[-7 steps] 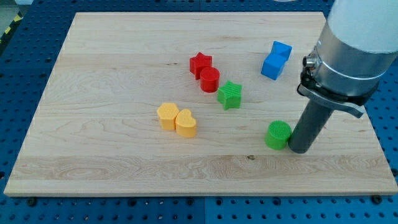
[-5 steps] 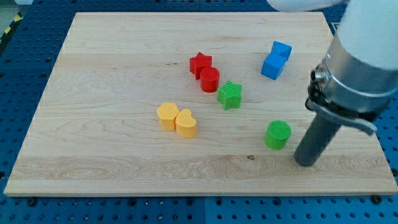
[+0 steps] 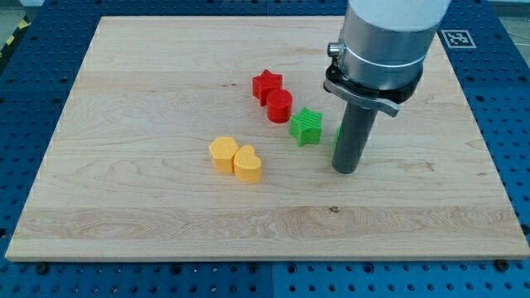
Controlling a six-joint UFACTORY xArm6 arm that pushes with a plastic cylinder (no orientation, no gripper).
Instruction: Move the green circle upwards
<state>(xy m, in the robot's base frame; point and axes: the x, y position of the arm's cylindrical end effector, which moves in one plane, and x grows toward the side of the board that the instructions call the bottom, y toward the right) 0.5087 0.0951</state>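
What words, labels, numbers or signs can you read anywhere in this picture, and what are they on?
No readable words or numbers anywhere.
One black-and-white square marker, a coded pattern and not text, lies on the blue surface at the view's top right, beside the wooden board.
The coloured blocks and the arm's silver housing carry no lettering.

A broad silver-grey cylindrical arm body (image 3: 387, 33) carries a black clamp ring (image 3: 364, 84); below it, a straight dark rod ends at my tip (image 3: 345, 170).
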